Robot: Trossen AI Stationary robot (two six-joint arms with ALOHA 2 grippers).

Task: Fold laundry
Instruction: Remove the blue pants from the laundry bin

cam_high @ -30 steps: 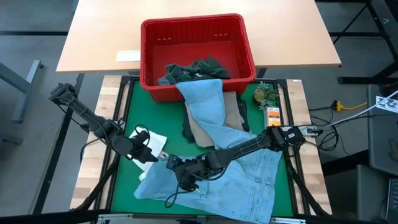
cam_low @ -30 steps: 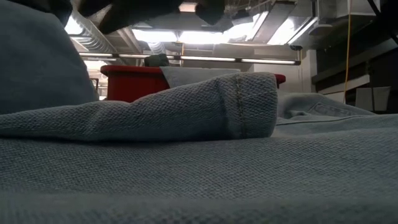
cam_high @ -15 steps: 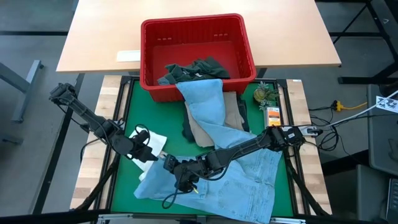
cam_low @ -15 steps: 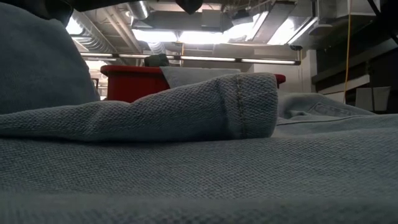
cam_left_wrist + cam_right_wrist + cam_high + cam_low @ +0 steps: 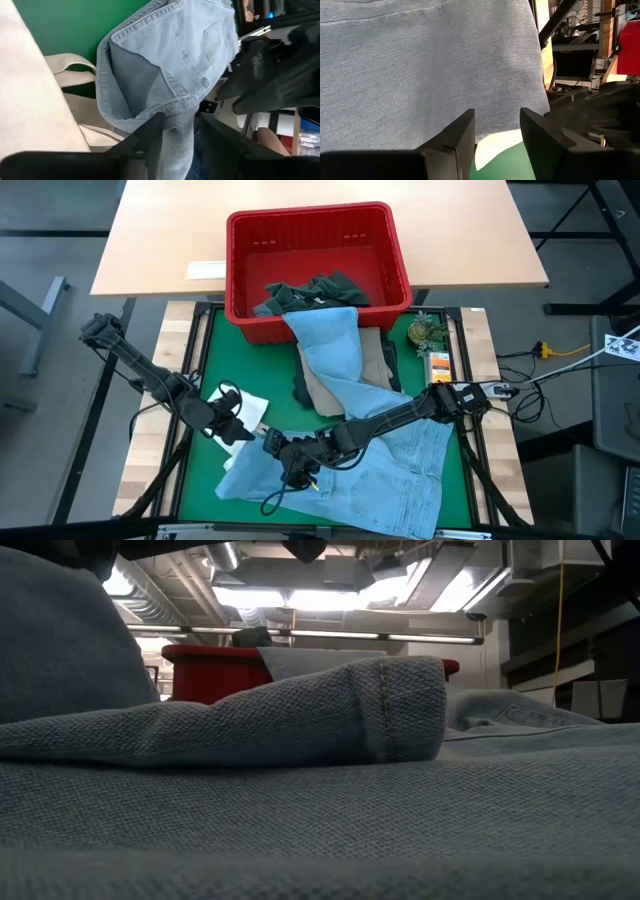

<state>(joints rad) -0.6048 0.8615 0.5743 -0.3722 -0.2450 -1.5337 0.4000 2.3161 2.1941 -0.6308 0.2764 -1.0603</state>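
High view: the light blue jeans (image 5: 390, 470) sprawl over the green worktop (image 5: 205, 480), 1 leg trailing up into the red basket (image 5: 318, 265) beside a dark green-grey garment (image 5: 315, 292). The left gripper (image 5: 182, 131) has its 2 fingers (image 5: 150, 135) partly apart around a bunched hem of the jeans. The right gripper (image 5: 496, 127) hovers over denim, fingers parted, empty. A white tote bag (image 5: 250, 412) lies by the left gripper.
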